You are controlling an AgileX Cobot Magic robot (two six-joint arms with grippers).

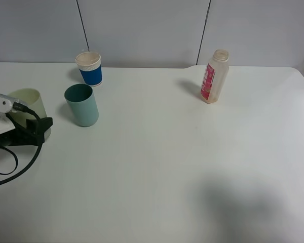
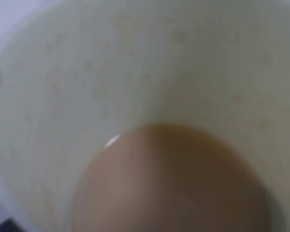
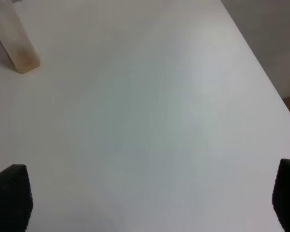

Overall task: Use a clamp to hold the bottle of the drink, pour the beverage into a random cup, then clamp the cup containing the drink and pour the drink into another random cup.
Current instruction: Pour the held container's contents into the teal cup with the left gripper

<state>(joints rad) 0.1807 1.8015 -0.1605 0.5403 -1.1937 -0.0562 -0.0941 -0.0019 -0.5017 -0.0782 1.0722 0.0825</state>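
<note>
Left claw [image 1: 36,125]: clamped on yellow-green tumbler [image 1: 26,100], left edge of table [image 1: 157,167].
Beverage [image 2: 174,183]: tan, inside tumbler.
Right claw [image 3: 150,205]: spread wide, empty.
Bottle [image 1: 214,76]: upright, near far edge.

Take the middle of the table [image 1: 157,167] as the dial, with twelve at the back wall. From two round through six to eight the top lies open, with wide passage for a gripper. The bottle [image 1: 214,76] stands alone at one, with room all round it. The crowd sits from nine to eleven. The blue cup [image 1: 89,68] is just behind the teal tumbler [image 1: 82,105]. A narrow gap separates that from the pale yellow-green tumbler [image 1: 28,104], which is hemmed in by the left gripper [image 1: 39,127] and its trailing cable [image 1: 28,164].
</note>
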